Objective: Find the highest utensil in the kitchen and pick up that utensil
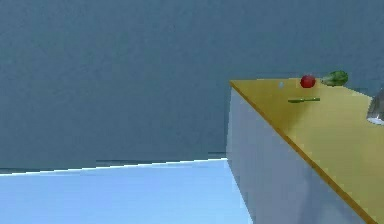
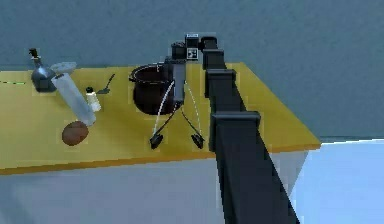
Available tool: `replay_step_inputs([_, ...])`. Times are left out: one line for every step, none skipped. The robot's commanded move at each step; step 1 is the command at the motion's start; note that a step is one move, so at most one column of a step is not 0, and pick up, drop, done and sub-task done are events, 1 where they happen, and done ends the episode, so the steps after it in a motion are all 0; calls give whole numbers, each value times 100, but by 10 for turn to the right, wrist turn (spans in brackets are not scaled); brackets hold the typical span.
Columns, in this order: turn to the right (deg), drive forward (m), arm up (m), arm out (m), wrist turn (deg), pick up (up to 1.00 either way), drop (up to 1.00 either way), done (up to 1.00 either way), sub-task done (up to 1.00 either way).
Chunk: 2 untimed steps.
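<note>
**Fig.** Stretch at the kitchen counter, arm side and forward views.

The arm reached out across the yellow countertop, a placement that fitted a reach for something lying on this surface rather than a search of the room. The gripper stood w/ its dark body right beside the dark pot, and its thin fingers ran down toward the counter's near edge.

The pincer was spread. It held nothing, though the pot stood right at it.

Task's thing: the likeliest candidate was a thin dark curved item lying on the top just left of the pot. It was too small to call a spoon or ladle w/ certainty. The pot stood approx. between it and the gripper, so a grasp would prob. need the arm brought round the pot, not through it.

Other goods lay where set down:
- a dark bottle upright at the back
- a pale long thing lying slantwise
- a small white thing beside it
- a brown round lump nearer the front

In the forward view, a counter end at right carried three things:
- a red round thing
- a green round thing just beside the red one
- a thin green strip lying flat, poss. another utensil

Which of the two candidates sat higher could not be judged.
</note>
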Motion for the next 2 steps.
replay_step_inputs([0, 0, 0, 0, 450, 0, 0, 0, 0])
replay_step_inputs([0, 0, 0, 0, 450, 0, 0, 0, 0])
